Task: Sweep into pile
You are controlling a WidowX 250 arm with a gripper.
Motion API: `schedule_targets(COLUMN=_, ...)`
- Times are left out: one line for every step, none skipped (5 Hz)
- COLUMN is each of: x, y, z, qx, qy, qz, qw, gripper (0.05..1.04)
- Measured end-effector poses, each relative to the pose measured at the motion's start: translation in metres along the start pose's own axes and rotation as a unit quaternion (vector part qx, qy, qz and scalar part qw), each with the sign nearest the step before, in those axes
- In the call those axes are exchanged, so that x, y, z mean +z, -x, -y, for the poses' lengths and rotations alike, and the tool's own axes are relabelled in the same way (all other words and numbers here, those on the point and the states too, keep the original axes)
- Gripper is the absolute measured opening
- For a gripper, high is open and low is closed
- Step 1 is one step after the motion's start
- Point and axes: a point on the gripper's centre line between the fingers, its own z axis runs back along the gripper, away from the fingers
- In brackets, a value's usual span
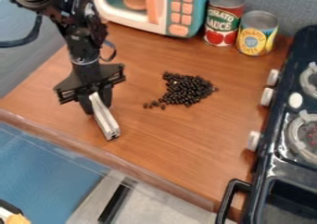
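Camera view: gripper (97,98) left of centre, fingers parted just enough to clamp a pale metal bar (105,117). Black beans (186,90) near centre, mostly bunched; stray beans (153,104) at lower left. Looks mostly done, strays left to gather.

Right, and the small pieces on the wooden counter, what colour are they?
The small pieces look black, against the brown wood; the camera view shows it best.
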Motion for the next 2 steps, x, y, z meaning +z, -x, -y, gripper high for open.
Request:
schedule_targets(x=0.000, y=0.001, z=0.010, qx=0.006, qy=0.007, qz=-0.001, qw=1.0000, gripper=0.366)
schedule_targets(x=-0.002, y=0.004, z=0.025, qx=0.008, qy=0.015, qz=-0.004, qw=0.9999, gripper=0.366)
